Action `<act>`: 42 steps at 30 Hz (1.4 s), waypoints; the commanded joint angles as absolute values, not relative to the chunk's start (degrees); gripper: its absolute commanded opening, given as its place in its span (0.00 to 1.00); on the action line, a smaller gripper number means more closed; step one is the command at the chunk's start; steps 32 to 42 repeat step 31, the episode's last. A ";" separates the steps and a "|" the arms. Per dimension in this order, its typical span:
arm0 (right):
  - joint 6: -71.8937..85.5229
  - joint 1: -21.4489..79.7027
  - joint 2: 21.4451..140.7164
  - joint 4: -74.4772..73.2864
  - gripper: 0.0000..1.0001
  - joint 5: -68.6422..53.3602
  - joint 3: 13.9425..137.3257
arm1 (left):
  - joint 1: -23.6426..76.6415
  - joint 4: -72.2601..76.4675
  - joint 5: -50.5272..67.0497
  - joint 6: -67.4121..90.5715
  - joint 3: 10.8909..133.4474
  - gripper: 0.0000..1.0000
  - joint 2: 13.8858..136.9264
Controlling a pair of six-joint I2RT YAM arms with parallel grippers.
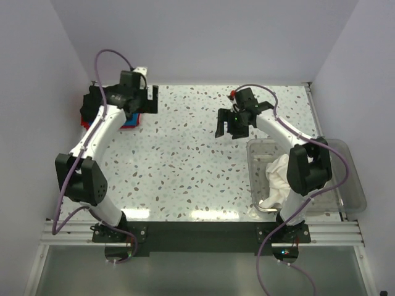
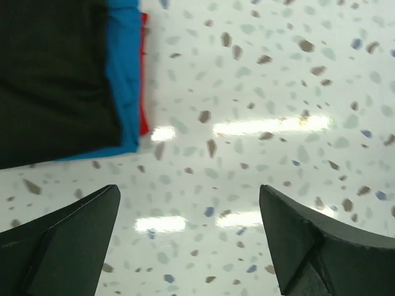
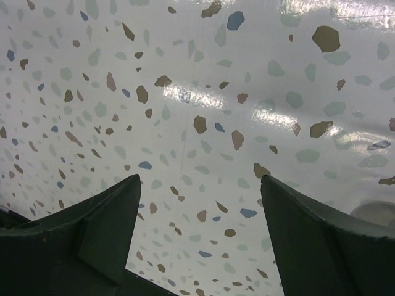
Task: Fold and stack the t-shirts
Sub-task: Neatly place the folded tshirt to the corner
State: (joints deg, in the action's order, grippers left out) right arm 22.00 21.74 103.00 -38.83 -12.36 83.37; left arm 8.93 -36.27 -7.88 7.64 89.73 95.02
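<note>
This is looking like a robotics lab test cell. The left arm (image 1: 99, 132) and right arm (image 1: 281, 129), 2 in all, are standing bolted to an aluminium rail (image 1: 197, 233) well behind the jaws, with purple cables (image 1: 110, 55) looping off them. A speckled tabletop (image 1: 185, 160) is lying directly beneath the jaws of the left gripper (image 2: 190, 203) and right gripper (image 3: 200, 191). Plain pale walls (image 1: 203, 37) are closing in beyond and beside them.
</note>
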 commanded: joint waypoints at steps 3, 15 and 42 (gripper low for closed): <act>20.22 21.62 99.67 -35.07 0.82 -11.69 84.03 | 18.88 -31.21 -7.21 15.98 82.54 1.00 88.42; 20.83 21.62 96.86 -28.13 0.83 -15.82 78.14 | 26.81 -21.62 -6.59 23.30 69.70 1.00 79.02; 20.65 21.71 95.01 -27.77 0.84 -14.42 77.78 | 26.72 -21.88 -11.59 21.53 68.99 1.00 77.08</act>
